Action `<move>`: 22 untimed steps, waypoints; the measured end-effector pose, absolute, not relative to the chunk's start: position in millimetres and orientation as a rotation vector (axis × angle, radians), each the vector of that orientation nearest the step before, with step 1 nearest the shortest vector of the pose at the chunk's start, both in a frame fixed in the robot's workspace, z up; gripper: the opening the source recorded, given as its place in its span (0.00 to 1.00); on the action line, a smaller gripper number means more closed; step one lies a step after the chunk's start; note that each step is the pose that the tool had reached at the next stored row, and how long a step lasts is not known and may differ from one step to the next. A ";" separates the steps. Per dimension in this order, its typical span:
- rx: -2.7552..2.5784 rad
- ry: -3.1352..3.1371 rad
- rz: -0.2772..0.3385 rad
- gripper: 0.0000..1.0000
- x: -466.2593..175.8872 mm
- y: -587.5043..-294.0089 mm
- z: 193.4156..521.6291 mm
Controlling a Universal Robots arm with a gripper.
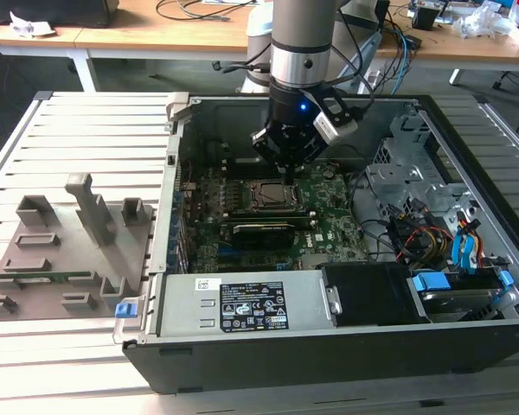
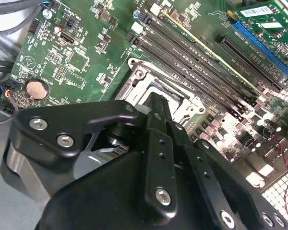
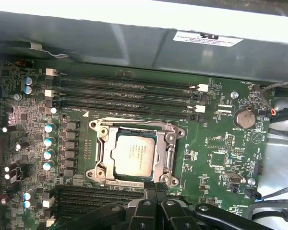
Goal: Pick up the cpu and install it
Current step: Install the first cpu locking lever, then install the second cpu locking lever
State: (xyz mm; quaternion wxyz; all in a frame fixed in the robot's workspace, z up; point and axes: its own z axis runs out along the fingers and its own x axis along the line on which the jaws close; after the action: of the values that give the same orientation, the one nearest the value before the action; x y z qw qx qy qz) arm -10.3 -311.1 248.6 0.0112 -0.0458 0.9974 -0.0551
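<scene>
Slatted grey metal is forming the table (image 1: 78, 121), and an open computer case (image 1: 329, 346) is lying on it, with a grey plastic tray (image 1: 60, 251) of upright blocks sitting just beside the case on the exterior view's left. Wooden desks are running along the back. Inside the case the green motherboard (image 1: 329, 220) is lying flat, and the arm is hanging over its dark metal-framed socket (image 1: 268, 197). From the exterior view, the gripper (image 1: 287, 164) is hovering just above the socket. In the first wrist view the cpu (image 3: 134, 154) is sitting inside the socket frame, silver top facing up, apart from the gripper's fingertips (image 3: 145, 184), which are pressing together with nothing between them. In the second wrist view, those closed fingers are hiding most of the socket.
</scene>
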 end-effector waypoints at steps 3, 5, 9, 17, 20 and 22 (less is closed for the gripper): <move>-0.143 3.111 -0.172 0.11 -10.3 -311.5 248.8; -0.143 3.111 -0.172 0.11 -10.3 -315.2 248.7; -0.143 3.111 -0.166 0.11 -11.2 -343.7 247.4; -0.140 3.109 -0.010 0.11 -46.1 -361.5 243.3; -0.140 3.109 0.002 0.11 -57.7 -361.7 237.0; -0.142 3.109 0.010 0.11 -66.3 -361.8 228.0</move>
State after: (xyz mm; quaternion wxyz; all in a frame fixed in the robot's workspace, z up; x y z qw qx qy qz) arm -66.3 -361.8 228.0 0.0147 -0.0455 0.9988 0.0032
